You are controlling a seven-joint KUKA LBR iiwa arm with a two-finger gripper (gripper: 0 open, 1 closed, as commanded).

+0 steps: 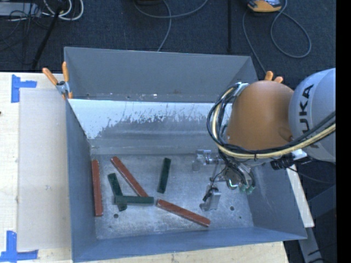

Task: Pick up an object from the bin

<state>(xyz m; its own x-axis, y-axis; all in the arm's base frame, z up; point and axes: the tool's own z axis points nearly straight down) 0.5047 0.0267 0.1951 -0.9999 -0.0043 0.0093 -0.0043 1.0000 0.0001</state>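
Leaving the red-brown and dark green sticks [134, 200] at the left of the bin [164, 86], I'd take the lone red-brown stick [182, 212] along the front, lowering my gripper [205, 181], spread and empty just beside its right end, squarely across it.

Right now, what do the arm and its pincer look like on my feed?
Pale grey rounded arm with dark KUKA lettering; an orange domed cover on the wrist; yellow, black and white cables looped round it; a small grey metal pincer below.

Pale cable bundle [64, 1] on dark floor [137, 26], upper left.
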